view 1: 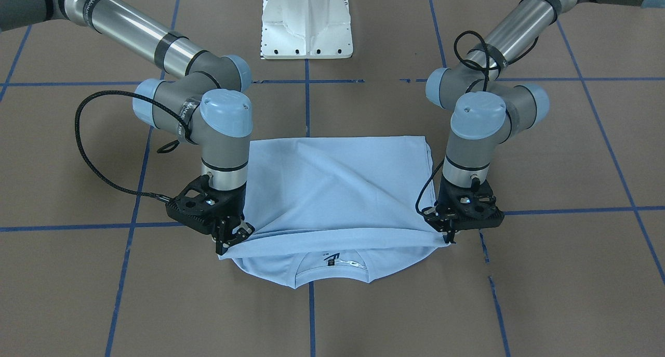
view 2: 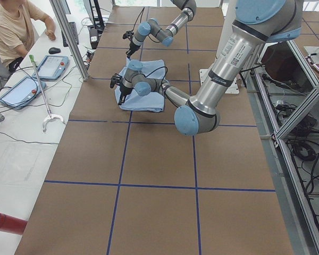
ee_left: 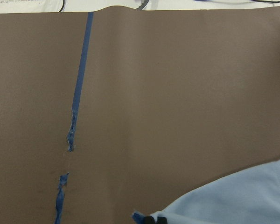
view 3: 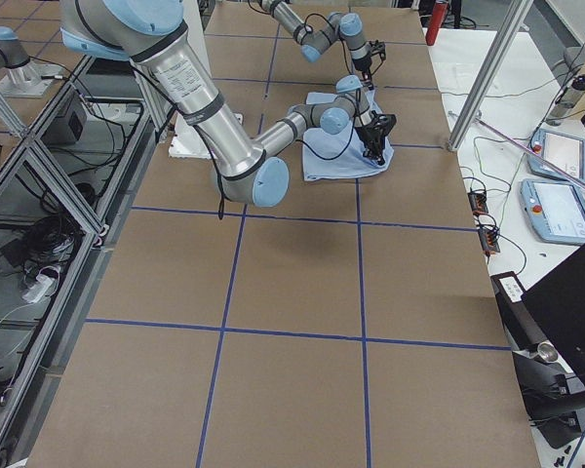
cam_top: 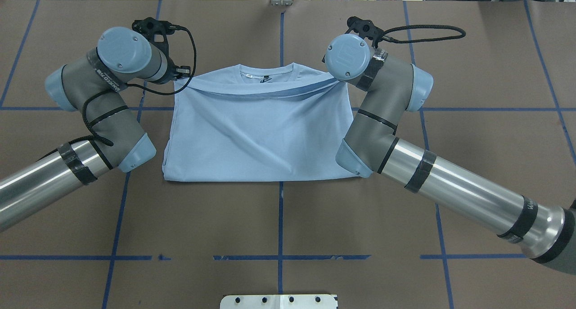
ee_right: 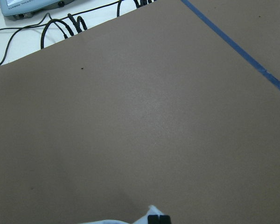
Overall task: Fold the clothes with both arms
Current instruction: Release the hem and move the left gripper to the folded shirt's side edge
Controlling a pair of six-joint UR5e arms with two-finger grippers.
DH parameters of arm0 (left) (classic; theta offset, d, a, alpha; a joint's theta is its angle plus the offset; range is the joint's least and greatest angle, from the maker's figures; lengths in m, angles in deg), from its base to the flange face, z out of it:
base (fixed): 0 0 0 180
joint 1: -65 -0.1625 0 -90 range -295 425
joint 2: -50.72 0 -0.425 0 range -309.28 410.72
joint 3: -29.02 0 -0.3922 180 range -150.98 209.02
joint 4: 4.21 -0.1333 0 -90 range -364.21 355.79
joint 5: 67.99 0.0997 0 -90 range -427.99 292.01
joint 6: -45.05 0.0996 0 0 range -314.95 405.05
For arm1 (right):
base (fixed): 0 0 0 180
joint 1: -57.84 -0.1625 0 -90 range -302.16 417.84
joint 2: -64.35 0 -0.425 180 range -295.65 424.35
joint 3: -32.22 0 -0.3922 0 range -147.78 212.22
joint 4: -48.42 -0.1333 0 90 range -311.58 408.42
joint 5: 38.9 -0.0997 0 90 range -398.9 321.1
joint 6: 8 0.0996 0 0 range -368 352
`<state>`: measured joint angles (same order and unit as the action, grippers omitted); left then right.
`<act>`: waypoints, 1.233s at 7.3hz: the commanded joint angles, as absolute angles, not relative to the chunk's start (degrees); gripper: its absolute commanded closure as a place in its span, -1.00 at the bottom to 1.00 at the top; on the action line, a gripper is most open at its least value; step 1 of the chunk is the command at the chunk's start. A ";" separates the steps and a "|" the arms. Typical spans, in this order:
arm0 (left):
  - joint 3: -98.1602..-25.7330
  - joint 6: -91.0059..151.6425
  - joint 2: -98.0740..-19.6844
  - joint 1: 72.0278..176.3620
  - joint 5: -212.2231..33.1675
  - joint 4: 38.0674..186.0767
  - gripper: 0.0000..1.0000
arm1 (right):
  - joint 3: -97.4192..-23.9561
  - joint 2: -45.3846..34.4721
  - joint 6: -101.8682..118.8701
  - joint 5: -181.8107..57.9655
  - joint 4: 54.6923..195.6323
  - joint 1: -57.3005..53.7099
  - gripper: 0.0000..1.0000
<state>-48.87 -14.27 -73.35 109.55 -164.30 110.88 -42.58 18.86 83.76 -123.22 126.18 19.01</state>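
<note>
The shirt (view 1: pixel 332 190) lies folded over on the brown counter (view 1: pixel 545 294), its collar on the side away from the robot. The left hand (view 1: pixel 450 236) and right hand (view 1: pixel 227 242) each pinch a corner of the top layer near the collar.

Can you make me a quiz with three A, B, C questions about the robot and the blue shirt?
1. Where does the folded-over edge of the light blue short-sleeved T-shirt end?
A) just short of its collar
B) halfway down the shirt
C) past the collar, hiding it

2. What colour are the tape lines on the brown table?
A) red
B) blue
C) yellow

3. What are the black left hand and black right hand doing?
A) hanging open
B) pinching the shirt's corners
C) lying flat on the table

Answers: 1 A, the collar and dark label peek out beyond the edge. 2 B, every line is blue. 3 B, each hand is shut on a corner.
</note>
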 commanded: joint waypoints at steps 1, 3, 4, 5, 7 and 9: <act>-48.67 -13.58 -72.77 109.21 -164.23 112.15 -0.17 | -42.40 18.82 83.84 -123.19 126.02 18.99 -0.36; -54.95 -9.46 -69.29 109.38 -165.02 113.21 -1.00 | -44.67 18.48 76.77 -127.11 125.94 16.55 -1.00; -60.66 -8.75 -66.30 108.95 -166.59 112.95 -1.00 | -46.34 17.60 72.46 -130.97 125.76 15.40 -1.00; -66.98 -9.52 -61.22 108.60 -168.96 113.30 -1.00 | -49.75 15.16 71.38 -131.18 125.76 15.30 -1.00; -78.42 -16.25 -50.24 101.60 -167.76 114.35 -1.00 | -51.36 13.99 71.37 -131.10 125.76 15.38 -1.00; -78.91 -27.40 -46.68 92.64 -159.44 117.69 -0.72 | -51.45 13.90 71.37 -130.92 125.76 15.39 -1.00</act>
<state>-77.85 -20.52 -49.21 98.20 -164.09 116.02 -51.29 14.05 71.41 -131.01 125.76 15.39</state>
